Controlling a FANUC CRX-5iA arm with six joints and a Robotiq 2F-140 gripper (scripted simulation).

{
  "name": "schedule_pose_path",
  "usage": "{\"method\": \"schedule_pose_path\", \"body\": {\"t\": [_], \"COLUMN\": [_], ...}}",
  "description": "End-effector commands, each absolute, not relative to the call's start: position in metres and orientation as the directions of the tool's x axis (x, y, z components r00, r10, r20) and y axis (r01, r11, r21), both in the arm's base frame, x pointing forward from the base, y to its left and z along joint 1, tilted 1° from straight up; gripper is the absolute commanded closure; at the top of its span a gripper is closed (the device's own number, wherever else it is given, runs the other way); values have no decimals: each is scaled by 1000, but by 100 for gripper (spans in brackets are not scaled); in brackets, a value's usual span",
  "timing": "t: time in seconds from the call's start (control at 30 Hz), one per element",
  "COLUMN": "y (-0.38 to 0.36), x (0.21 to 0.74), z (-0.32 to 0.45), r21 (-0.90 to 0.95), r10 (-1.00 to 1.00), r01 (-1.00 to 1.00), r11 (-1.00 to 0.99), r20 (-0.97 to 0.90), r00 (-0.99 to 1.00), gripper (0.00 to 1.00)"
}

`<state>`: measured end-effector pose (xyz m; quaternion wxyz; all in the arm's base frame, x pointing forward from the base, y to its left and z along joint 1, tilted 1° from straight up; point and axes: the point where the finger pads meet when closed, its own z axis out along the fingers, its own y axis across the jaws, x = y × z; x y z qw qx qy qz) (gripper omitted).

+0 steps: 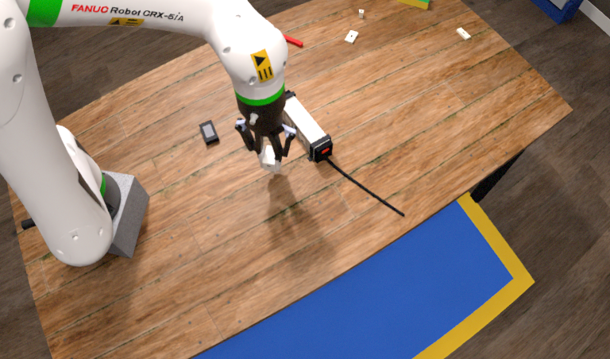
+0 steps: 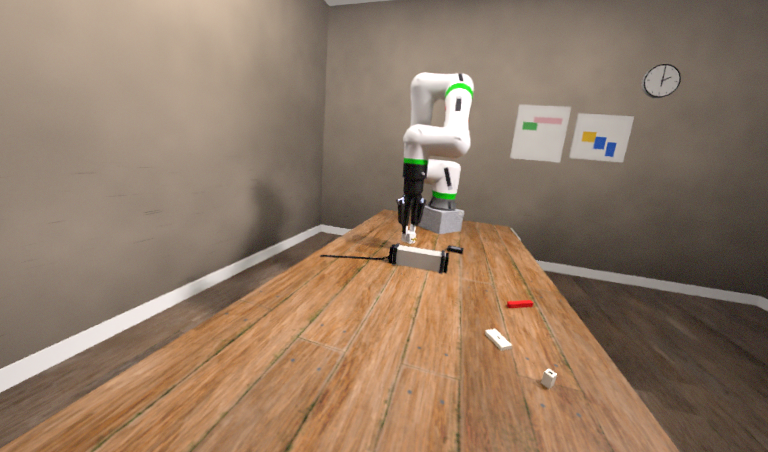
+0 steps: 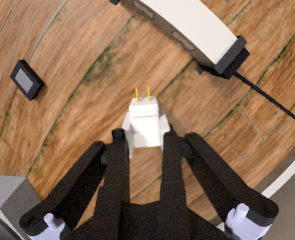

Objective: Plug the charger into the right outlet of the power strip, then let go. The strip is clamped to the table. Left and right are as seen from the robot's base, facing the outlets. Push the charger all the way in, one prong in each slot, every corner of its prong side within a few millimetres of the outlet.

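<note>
- On the wooden counter (image 1: 404, 125) we see the power strip (image 3: 177, 16) clamped at twelve o'clock in the wrist view.
- Our jaws grip the charger (image 3: 146, 126) firmly, raised off the counter, prongs toward the strip for insertion.
</note>
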<state>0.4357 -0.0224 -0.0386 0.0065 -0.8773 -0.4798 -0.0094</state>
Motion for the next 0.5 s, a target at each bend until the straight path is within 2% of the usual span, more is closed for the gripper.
{"method": "schedule_pose_path", "body": {"t": [0.0,0.47], "y": [-23,-23], "x": [436,436], "z": [-34,-33], "r21": [-1,-1], "r10": [842,842], "r01": [842,842], "r11": [-539,-539], "r20": [23,23], "r00": [539,539], "gripper": [90,90]}}
